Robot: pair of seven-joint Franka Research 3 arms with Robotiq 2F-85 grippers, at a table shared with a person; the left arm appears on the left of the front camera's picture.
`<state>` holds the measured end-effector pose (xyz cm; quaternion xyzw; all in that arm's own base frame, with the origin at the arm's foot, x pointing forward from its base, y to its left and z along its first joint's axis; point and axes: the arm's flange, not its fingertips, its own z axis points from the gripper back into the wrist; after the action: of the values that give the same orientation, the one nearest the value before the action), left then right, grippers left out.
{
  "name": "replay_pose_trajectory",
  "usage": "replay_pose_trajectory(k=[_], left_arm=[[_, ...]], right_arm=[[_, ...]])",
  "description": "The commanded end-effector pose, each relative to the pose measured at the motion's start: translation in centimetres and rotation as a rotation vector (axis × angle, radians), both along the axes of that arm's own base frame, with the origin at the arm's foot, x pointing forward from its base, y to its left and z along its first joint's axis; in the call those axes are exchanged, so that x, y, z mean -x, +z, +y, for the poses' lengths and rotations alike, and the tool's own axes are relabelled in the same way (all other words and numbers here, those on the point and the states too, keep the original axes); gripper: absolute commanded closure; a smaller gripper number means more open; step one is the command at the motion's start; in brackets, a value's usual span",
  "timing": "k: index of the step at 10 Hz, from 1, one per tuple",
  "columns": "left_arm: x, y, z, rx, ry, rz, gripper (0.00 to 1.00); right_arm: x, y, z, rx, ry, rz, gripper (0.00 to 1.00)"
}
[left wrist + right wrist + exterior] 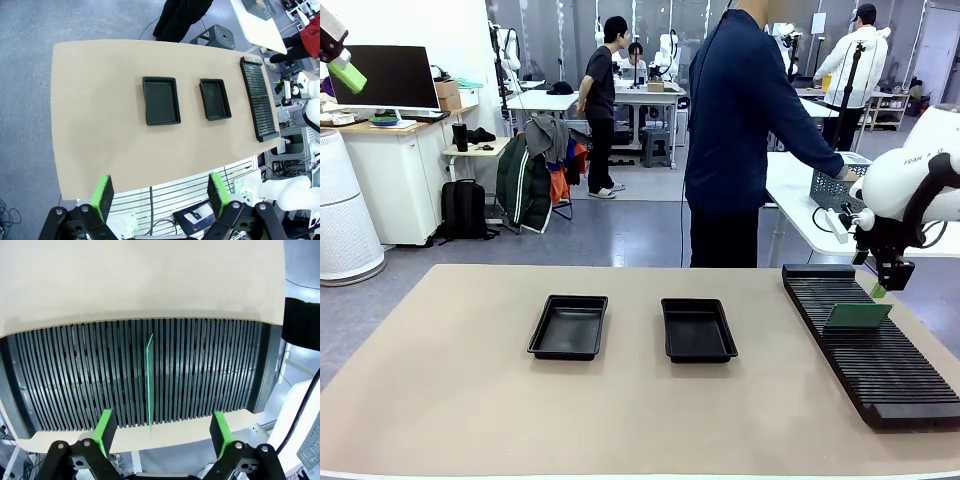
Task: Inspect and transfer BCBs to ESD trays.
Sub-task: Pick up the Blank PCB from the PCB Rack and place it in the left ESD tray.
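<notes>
tan table [440,400] is taking up the whole foreground. a person [740,120] in a dark top is standing at its far side, one arm reaching twd a grey mesh basket [835,188] sitting on a white side table [790,205]. a long black slotted rack [880,365] is lying along the table's right edge, running from the far side twd the robot. the left esd tray [568,327] and the right esd tray [698,330] are lying side by side around mid-table, apart from each other and well apart from the rack, long sides pointing twd the person. the left gripper [345,72] is hanging high at the top left corner of the front view, well above the table; in its wrist view the jaws are standing spread wide, w/ the table and both trays showing far below between the green pads. the right gripper [161,416] is hovering over the rack's far part, jaws spread wide. one green bcb [149,380] is standing upright on its edge in a rack slot, sitting in the gap between the right gripper's pads and apart from both in the wrist view.
</notes>
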<state>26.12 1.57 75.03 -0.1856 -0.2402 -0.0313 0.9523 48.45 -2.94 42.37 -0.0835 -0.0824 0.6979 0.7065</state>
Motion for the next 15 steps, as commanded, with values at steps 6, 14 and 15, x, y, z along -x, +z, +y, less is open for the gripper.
replay_pose_trajectory(k=[6,14,15], left_arm=[[0.1,-0.2,0.0,0.001,0.000,0.001,0.00],[0.1,-0.2,0.0,0.001,0.000,0.001,0.00],[0.1,-0.2,0.0,0.001,0.000,0.001,0.00]], right_arm=[[-1.0,-5.0,-1.1,-0.018,-0.030,-0.004,0.00],[-1.6,-6.6,-1.5,-0.058,-0.074,0.039,0.00],[-1.1,-6.5,-1.3,-0.015,-0.053,0.051,0.00]])
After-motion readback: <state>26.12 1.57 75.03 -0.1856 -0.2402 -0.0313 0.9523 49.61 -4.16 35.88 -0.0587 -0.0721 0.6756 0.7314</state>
